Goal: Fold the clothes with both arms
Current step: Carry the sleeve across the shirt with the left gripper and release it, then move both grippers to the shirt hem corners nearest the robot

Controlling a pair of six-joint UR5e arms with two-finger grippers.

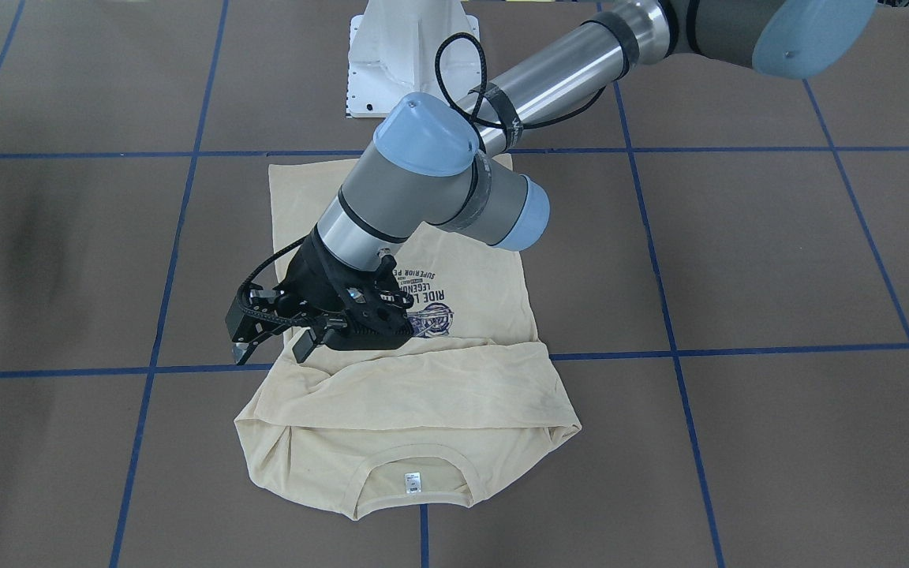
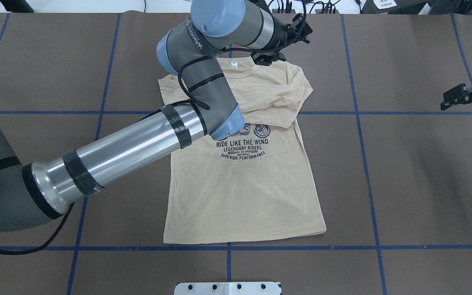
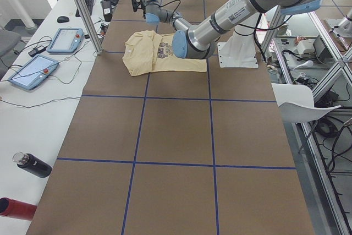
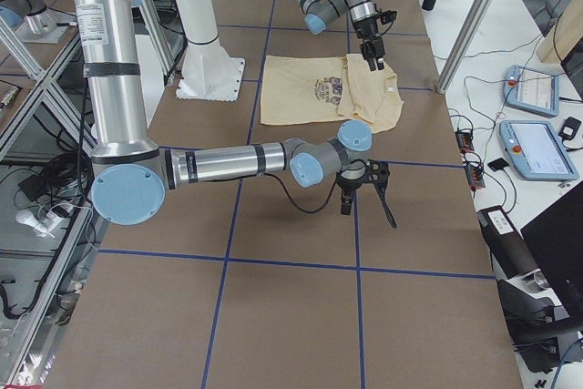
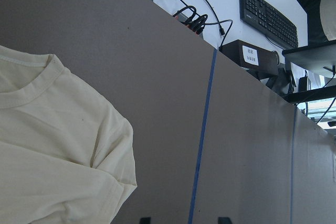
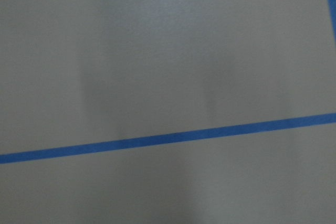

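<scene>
The shirt [image 2: 244, 196] lies flat and front-up near the middle of the brown table [image 2: 404, 184], which is marked off in squares by blue tape lines [image 2: 359, 123]. Its hem is toward the white pedestal base [image 1: 407, 63] and its collar toward the far edge. The small white neck label [image 1: 412, 483] shows inside the collar. Both sleeves are folded in across the chest, one over the other, just above the navy print [image 2: 242, 148] that reads "RIDE LIKE THE WIND". The left arm [image 2: 129, 151] reaches diagonally over the shirt's body. The left gripper [image 1: 274, 345] hangs at the shoulder on the robot's right side of the collar, with its jaws spread and nothing between them. In the left wrist view both fingertips [image 5: 144, 220] sit over bare table just beside the rounded shoulder fold and are not touching the cloth. The right gripper [image 2: 463, 102] is well apart from the shirt, out toward the table's right end. Its fingers are splayed into an inverted V, point down at the bare surface and hold nothing. Its wrist view shows only blurred table and tape. A black keyboard [image 5: 268, 9] lies on the white desk beyond the far edge
</scene>
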